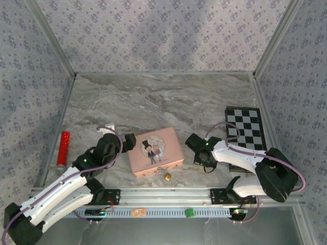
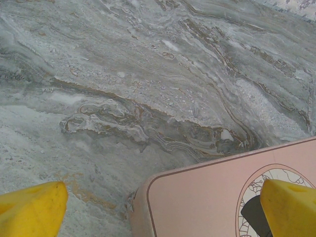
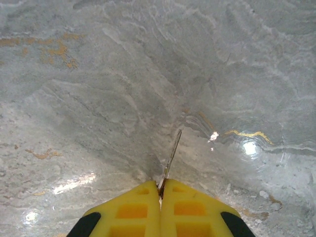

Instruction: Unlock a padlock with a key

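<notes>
I can read no text, number or brand from here. The pink tin (image 1: 156, 150) carries a drawing of a couple inside an oval, with no lettering I can make out. The small orange tag (image 1: 138, 212) on the front rail (image 1: 168, 194) is too blurred to read.

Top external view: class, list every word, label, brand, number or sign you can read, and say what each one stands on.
No text can be read here.
Pink tin: cartoon couple on the lid, no legible words.
Orange tag on the front rail: any marking is too small to read.
</notes>
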Motion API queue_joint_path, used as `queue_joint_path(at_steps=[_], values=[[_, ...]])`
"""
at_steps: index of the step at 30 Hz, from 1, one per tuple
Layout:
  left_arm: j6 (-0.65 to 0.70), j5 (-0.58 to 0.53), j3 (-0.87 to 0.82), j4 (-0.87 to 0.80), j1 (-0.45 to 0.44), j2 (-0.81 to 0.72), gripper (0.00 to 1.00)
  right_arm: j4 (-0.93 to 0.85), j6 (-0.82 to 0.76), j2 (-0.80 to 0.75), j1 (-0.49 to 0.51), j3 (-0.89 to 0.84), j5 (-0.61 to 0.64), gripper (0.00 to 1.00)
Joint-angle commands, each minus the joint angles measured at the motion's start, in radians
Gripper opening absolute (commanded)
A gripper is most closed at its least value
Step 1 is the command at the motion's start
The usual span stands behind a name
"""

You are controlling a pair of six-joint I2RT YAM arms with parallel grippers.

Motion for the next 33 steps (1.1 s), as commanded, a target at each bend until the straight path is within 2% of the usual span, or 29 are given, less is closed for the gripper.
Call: queue_joint_path(at_steps=[1,7,12,14,17,20,23,27,33], values=[[-0.006,0.001,0.002,0.029,0.007,0.003,1.00,-0.043,-0.011,-0.011,0.008,0.027,0.032,0.00],[0.007,0.002,0.027,0.020,0.009,0.007,1.00,-0.074,-0.184,-0.109,0.016,0.130,0.088,0.00],[0.040,0.041,0.078,0.032,0.035,0.026,1.00,0.041,-0.418,-0.251,0.027,0.216,0.057,0.00],[0.064,0.082,0.105,0.054,0.057,0.040,1.00,0.146,-0.533,-0.297,0.035,0.235,0.010,0.00],[0.095,0.168,0.166,0.080,0.113,0.060,1.00,0.418,-0.692,-0.346,0.044,0.194,-0.122,0.00],[0.117,0.285,0.242,0.103,0.177,0.068,1.00,0.725,-0.832,-0.341,0.047,0.129,-0.300,0.00],[0.138,0.373,0.310,0.106,0.206,0.067,1.00,0.967,-0.915,-0.287,0.045,0.090,-0.425,0.00],[0.171,0.478,0.369,0.102,0.206,0.075,1.00,1.064,-0.996,-0.186,0.043,0.142,-0.560,0.00],[0.165,0.547,0.387,0.109,0.207,0.092,1.00,1.212,-1.016,-0.134,0.041,0.114,-0.577,0.00]])
